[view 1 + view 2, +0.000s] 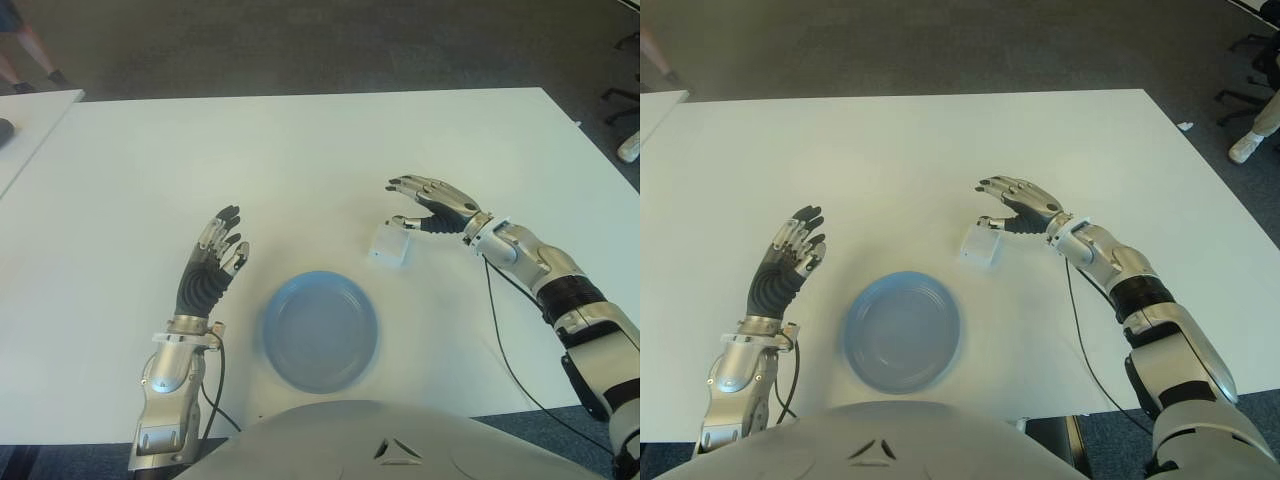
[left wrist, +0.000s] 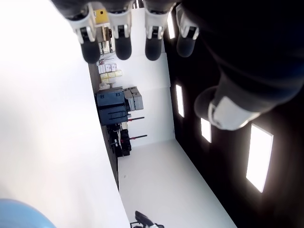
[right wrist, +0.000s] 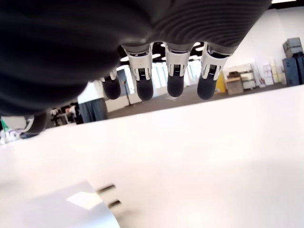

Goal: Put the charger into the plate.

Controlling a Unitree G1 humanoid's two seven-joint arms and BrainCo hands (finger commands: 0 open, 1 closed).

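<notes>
A small white charger [image 1: 388, 244] lies on the white table [image 1: 300, 150], a little beyond and to the right of the round blue plate [image 1: 320, 330]. Its two metal prongs [image 3: 108, 195] show in the right wrist view. My right hand [image 1: 425, 205] hovers just right of the charger with fingers spread above it and the thumb close to its top; nothing is held. My left hand [image 1: 212, 262] stands open to the left of the plate, fingers pointing away from me. The plate has nothing in it.
A second white table [image 1: 25, 125] stands at the far left with a dark object on it. A person's legs [image 1: 25, 50] show at the top left corner. Office chair bases [image 1: 620, 100] stand past the table's right edge. A black cable [image 1: 505, 350] runs along my right forearm.
</notes>
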